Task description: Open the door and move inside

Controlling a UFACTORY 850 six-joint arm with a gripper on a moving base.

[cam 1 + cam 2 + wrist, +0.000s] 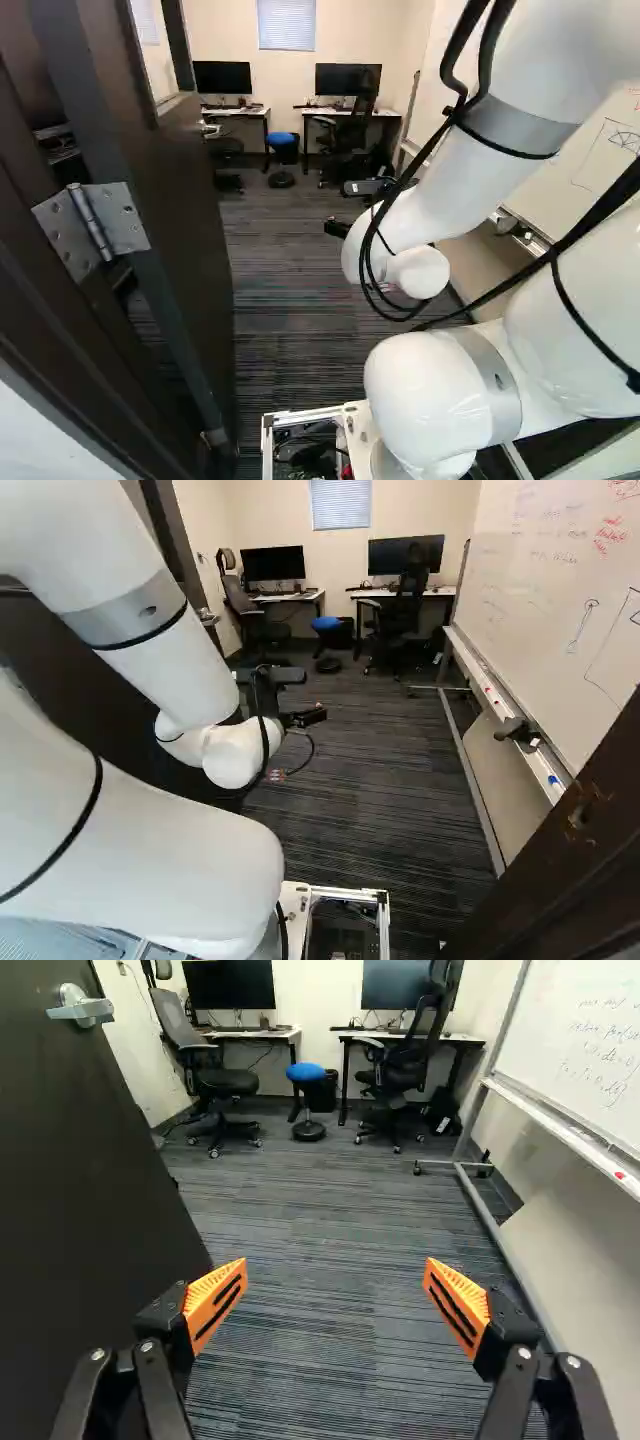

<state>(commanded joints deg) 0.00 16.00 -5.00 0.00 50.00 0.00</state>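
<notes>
The gripper (305, 717) reaches into the room past the doorway, to the right of the dark door (180, 220), which stands swung open into the room along the left. In the wrist view the gripper (336, 1295) has its orange-padded fingers wide apart, only carpet showing between them. That view has the door (85, 1200) beside one finger, with no visible contact. Its silver lever handle (82, 1007) lies ahead of the gripper and to the door's side. My arm hides much of the door in the right base view.
A door frame post (570, 850) stands close on the right; a hinge (92, 228) is on the left. A whiteboard on a wheeled stand (470, 1165) lines the right side. Two desks with monitors, office chairs (395, 1055) and a blue stool (307, 1074) stand at the far wall. Carpet (310, 1220) lies ahead.
</notes>
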